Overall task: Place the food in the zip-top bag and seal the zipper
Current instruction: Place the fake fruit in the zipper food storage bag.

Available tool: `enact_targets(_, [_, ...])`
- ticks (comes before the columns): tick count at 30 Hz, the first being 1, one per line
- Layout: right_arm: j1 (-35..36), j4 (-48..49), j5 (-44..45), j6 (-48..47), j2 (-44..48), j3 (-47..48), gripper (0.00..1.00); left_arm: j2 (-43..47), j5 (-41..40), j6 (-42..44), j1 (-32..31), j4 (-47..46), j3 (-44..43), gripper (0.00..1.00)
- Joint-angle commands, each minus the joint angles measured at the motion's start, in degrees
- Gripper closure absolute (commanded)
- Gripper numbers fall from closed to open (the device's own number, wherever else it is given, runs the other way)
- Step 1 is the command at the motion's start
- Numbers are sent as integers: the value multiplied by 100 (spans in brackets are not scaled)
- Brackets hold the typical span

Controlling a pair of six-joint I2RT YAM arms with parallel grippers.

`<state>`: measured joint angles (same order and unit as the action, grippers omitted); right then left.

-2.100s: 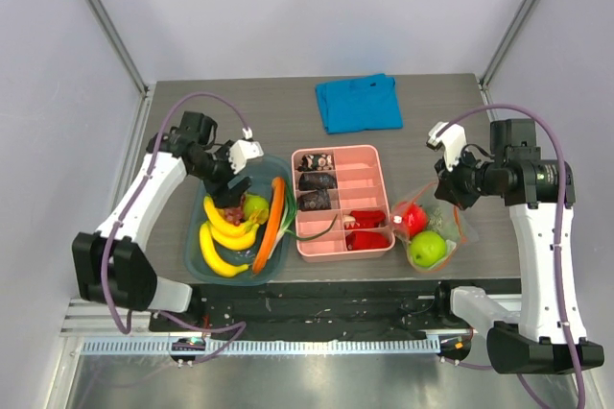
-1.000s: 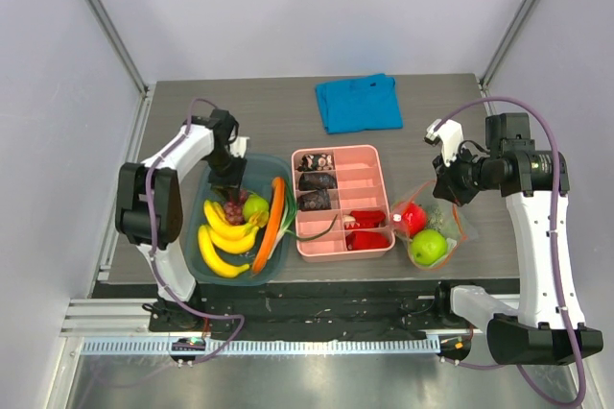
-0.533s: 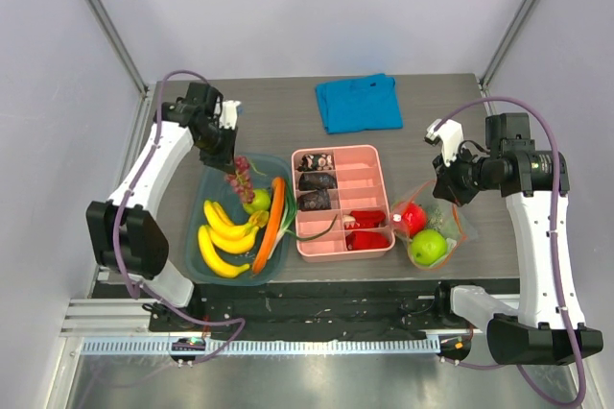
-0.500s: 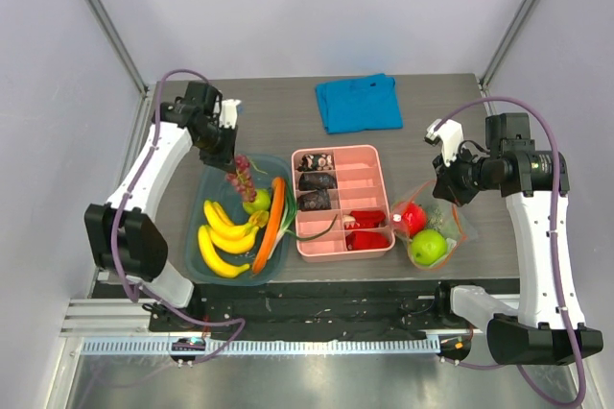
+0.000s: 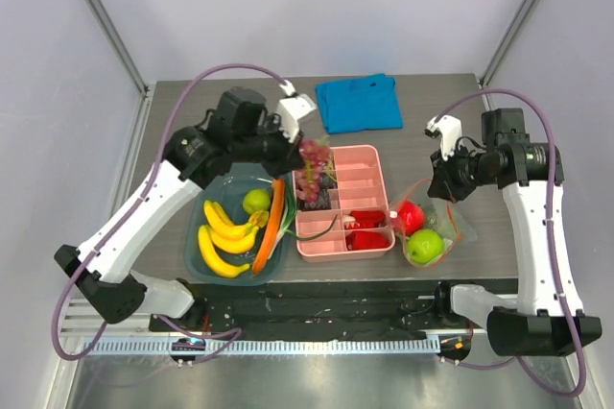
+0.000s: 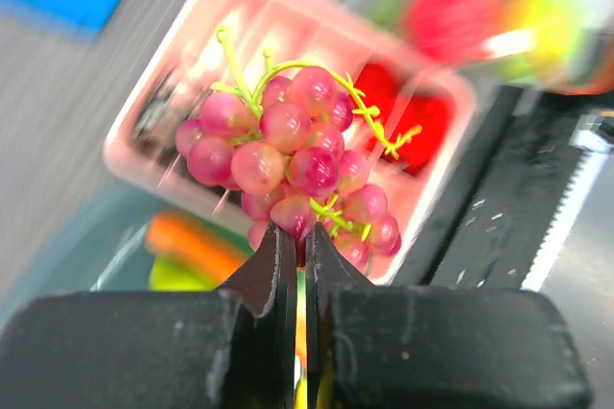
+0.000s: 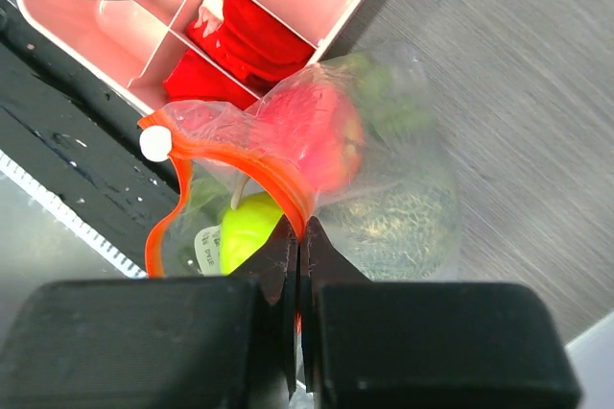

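Observation:
A purple-pink grape bunch [image 6: 288, 164] hangs from my left gripper [image 6: 299, 236], which is shut on its lower end. In the top view the grape bunch [image 5: 309, 171] and the left gripper [image 5: 297, 150] hover over the left edge of the pink tray. The zip-top bag [image 7: 403, 188] lies at the front right with its mouth open. Inside it are a red fruit [image 7: 312, 135], a green apple [image 7: 245, 231] and a netted melon [image 7: 398, 227]. My right gripper [image 7: 299, 227] is shut on the orange zipper [image 7: 192, 164], holding the mouth up. From above, the bag [image 5: 451, 222] sits below the right gripper [image 5: 443, 188].
A pink divided tray [image 5: 369, 167] with dark and red pieces stands between the arms. Left of it, a teal basin [image 5: 200, 212] holds bananas [image 5: 223, 236], a carrot [image 5: 271, 222] and a green fruit [image 5: 255, 201]. A blue cloth [image 5: 358, 102] lies at the back.
The left gripper closed on the grape bunch, lifted it out of the teal basin and swung it right, over the pink tray. The right gripper kept its hold on the zipper.

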<state>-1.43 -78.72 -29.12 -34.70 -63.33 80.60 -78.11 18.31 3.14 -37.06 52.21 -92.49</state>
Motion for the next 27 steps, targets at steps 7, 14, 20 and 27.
enact_targets(7, [29,357,-164,675,-786,105,99,-819,59,706,-2181,-2791,-507,100])
enact_targets(14, [29,348,-217,710,-918,255,99,-1180,-99,1389,-2806,-4873,37,100])
enact_targets(20, [29,278,-295,719,-979,307,99,-1523,-73,2191,-3009,-6020,740,100])
enact_targets(27, [29,6,-304,535,-997,553,99,-1971,-90,3034,-3000,-5644,1102,100])
